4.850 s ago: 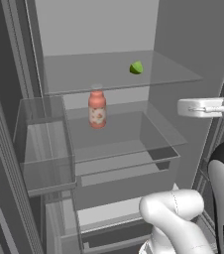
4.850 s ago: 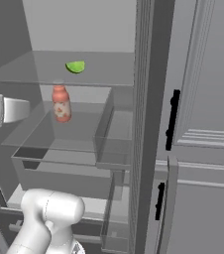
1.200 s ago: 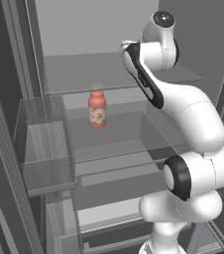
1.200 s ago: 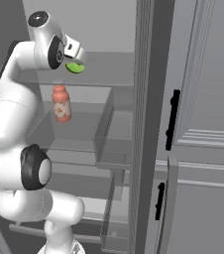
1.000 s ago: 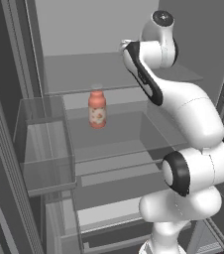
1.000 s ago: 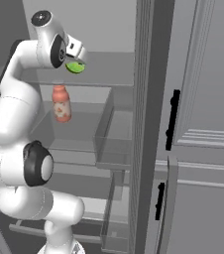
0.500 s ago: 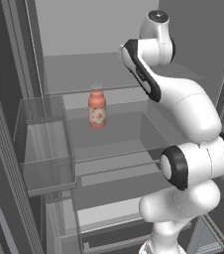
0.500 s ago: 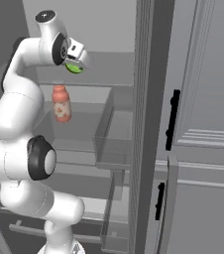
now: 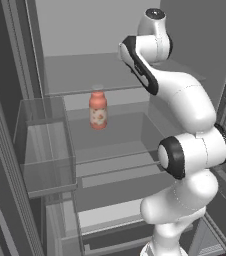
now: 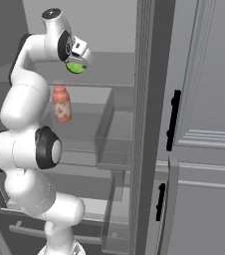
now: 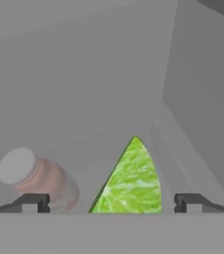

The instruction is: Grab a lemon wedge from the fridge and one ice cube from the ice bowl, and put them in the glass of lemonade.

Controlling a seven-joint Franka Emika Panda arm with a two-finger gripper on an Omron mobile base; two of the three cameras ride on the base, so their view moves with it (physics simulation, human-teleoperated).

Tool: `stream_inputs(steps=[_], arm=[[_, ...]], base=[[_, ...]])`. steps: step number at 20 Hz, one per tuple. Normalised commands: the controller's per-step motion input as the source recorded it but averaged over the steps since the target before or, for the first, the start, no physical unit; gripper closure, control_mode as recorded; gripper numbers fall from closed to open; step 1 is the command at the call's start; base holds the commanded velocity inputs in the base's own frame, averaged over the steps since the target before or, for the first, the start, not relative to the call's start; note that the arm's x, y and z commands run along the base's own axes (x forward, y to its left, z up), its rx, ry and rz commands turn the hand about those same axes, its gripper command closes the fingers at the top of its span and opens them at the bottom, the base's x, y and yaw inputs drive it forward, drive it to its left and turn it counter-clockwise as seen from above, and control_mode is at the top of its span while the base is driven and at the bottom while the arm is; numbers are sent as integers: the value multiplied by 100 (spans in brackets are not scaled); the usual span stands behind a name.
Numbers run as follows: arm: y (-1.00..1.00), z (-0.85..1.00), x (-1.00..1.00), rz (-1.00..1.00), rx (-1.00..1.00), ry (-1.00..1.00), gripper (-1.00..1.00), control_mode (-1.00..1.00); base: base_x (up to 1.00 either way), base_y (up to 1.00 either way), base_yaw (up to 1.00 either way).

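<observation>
My gripper (image 11: 112, 202) hangs wide open astride the lemon wedge (image 11: 130, 180) on the fridge (image 10: 149, 99) shelf; pink-labelled bottle (image 9: 98, 109) below-left, lettering unreadable.

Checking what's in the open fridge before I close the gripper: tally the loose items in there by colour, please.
Green: 1, the lemon wedge
Pink: 1, the bottle
Total: 2
The gripper is open with the wedge between its fingertips.
</observation>
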Motion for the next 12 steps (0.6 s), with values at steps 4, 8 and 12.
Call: stream_inputs(steps=[4,8,12], arm=[[0,-10,16,0,0,0,-100,-100],[-15,-20,-2,0,0,0,-100,-100],[-34,-6,-28,0,0,0,-100,-100]], base=[[0,0,0],[0,0,0],[0,0,0]])
